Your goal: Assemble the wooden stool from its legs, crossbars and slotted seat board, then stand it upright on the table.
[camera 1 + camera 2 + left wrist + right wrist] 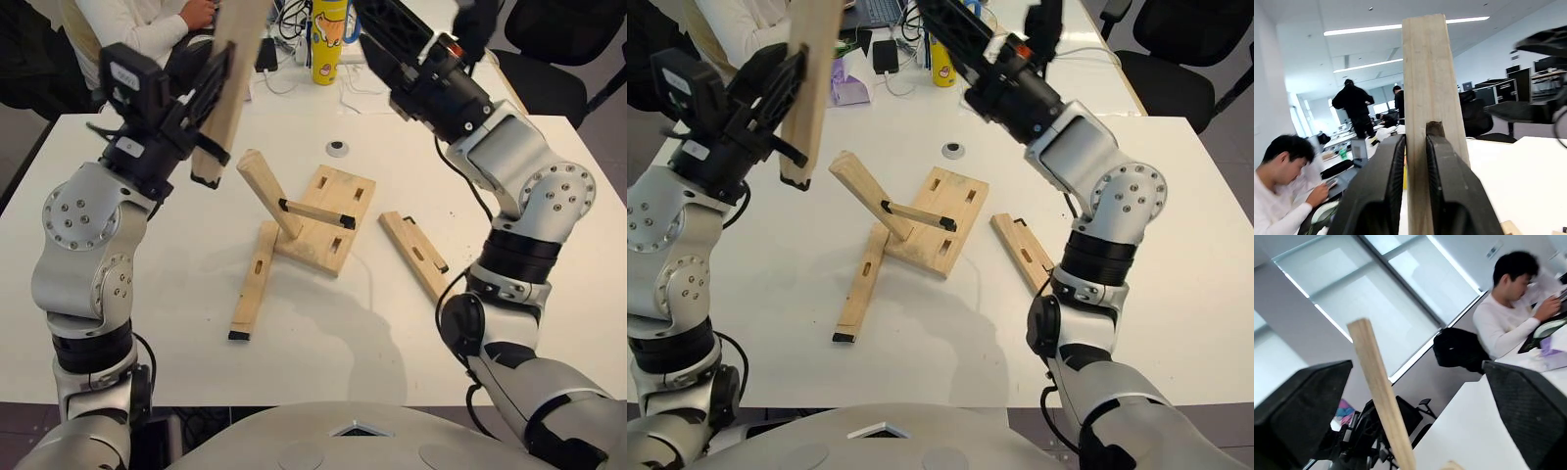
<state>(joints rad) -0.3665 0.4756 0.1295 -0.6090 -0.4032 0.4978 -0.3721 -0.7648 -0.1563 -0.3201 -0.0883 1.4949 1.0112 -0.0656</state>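
My left gripper (211, 98) is shut on a wooden leg (230, 78), held raised and nearly upright over the table's left part; in the left wrist view the leg (1430, 73) stands behind the black fingers (1381, 196). The slotted seat board (328, 220) lies flat mid-table, with one leg (266, 191) leaning out of it and a black-tipped crossbar (315, 212) across it. A slotted leg (255, 279) lies against the board's near left side, and another (414, 255) lies to its right. My right gripper (431, 20) hangs open high over the far side, fingers (1298, 401) wide apart.
A yellow bottle (330, 39) and cables stand at the table's far edge, and a small round black-and-white disc (337, 149) lies behind the board. A person in white (147, 24) sits at the back left. Bare white table (343, 343) stretches along the front.
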